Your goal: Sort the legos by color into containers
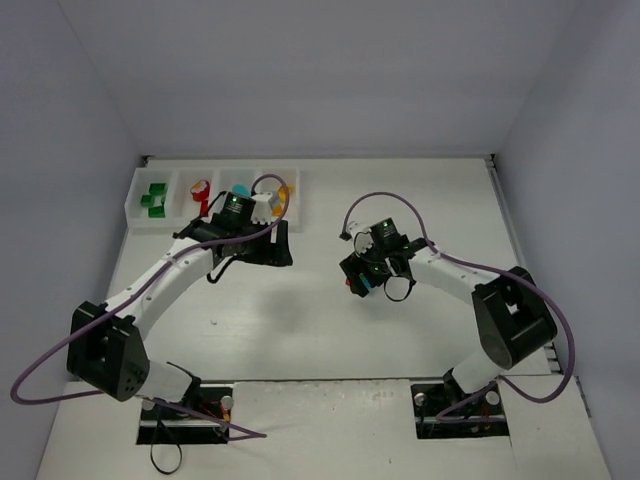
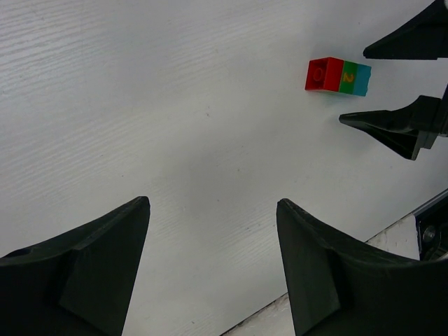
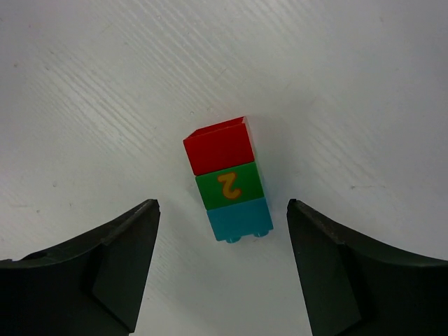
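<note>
Overhead view of a white table [image 1: 300,330] with my two arms reaching out from the near edge; at the far left sits a long translucent tray [image 1: 131,200] with four compartments in a row; green bricks [image 1: 153,199] lie in the leftmost one, a red piece [image 1: 200,190] in the next, a cyan piece [image 1: 241,189] in the third, and an orange piece [image 1: 284,193] shows in the fourth, partly hidden behind the left arm's wrist

The brick I am working on is a stack of three bricks [image 3: 227,178] lying flat on the bare table to the right of centre, well apart from the tray; red is at the end farthest from the right wrist camera, green with a yellow figure 2 is in the middle, and cyan is at the nearest end

The right gripper [image 3: 222,204] is released; its two dark fingers stand one on each side of the cyan end, with table showing between each finger and the stack, so nothing is held

The left gripper [image 2: 211,206] is also spread apart and holds nothing; it hangs just in front of the tray, over bare table; its camera sees the stack at upper right, between the right gripper's fingertips [image 2: 381,122]
</note>
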